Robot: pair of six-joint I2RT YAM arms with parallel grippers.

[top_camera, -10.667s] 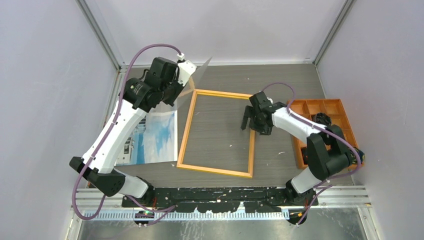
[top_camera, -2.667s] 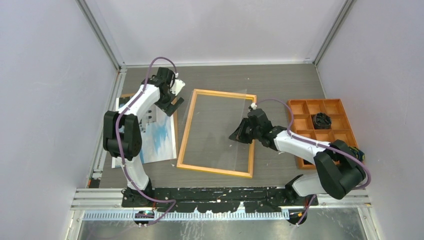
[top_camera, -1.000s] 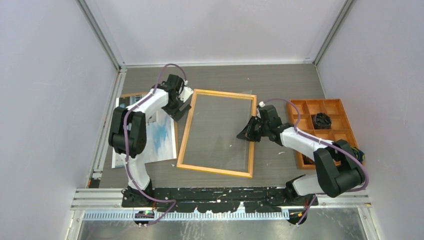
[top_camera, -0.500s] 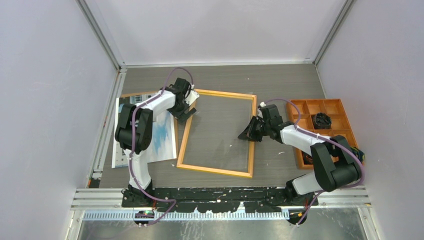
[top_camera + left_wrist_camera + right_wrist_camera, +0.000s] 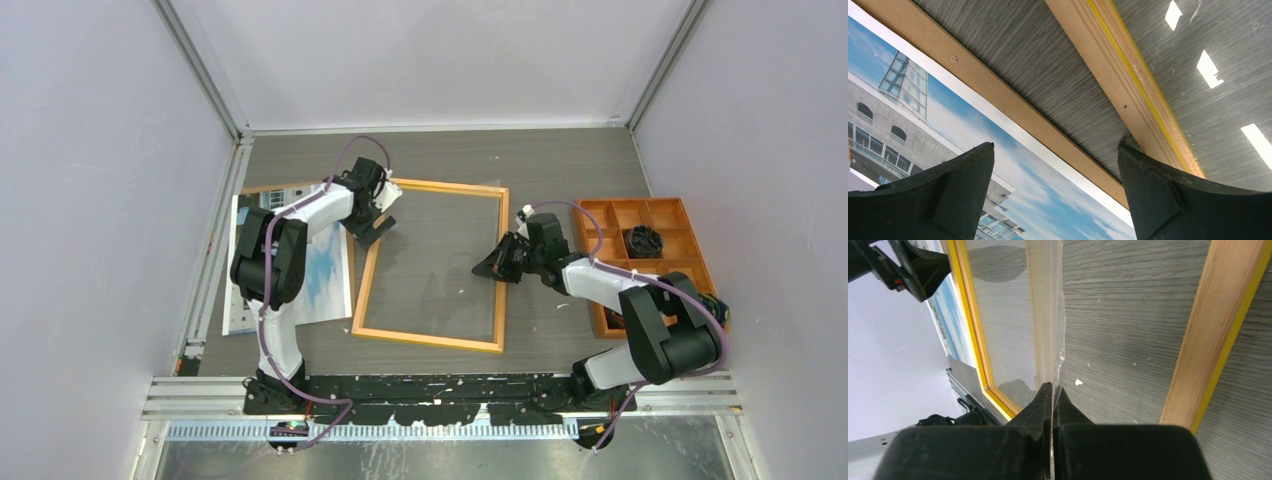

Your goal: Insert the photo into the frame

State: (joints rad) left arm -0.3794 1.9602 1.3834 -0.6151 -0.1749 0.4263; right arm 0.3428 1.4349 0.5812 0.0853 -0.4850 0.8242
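Grey wood-grain counter (image 5: 450, 165) carries: frame (image 5: 425, 339) centre; orange compartment tray (image 5: 640, 201) right; brown board (image 5: 262, 189) left, under photo (image 5: 325, 270).

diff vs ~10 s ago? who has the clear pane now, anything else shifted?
The clear pane changed hands. The left gripper had held it tilted up over the far-left corner of the frame. Now the right gripper is shut on its right edge, and it has come down low over the frame's opening. The left gripper let go and sits open by that corner. Frame, photo and orange tray unchanged.
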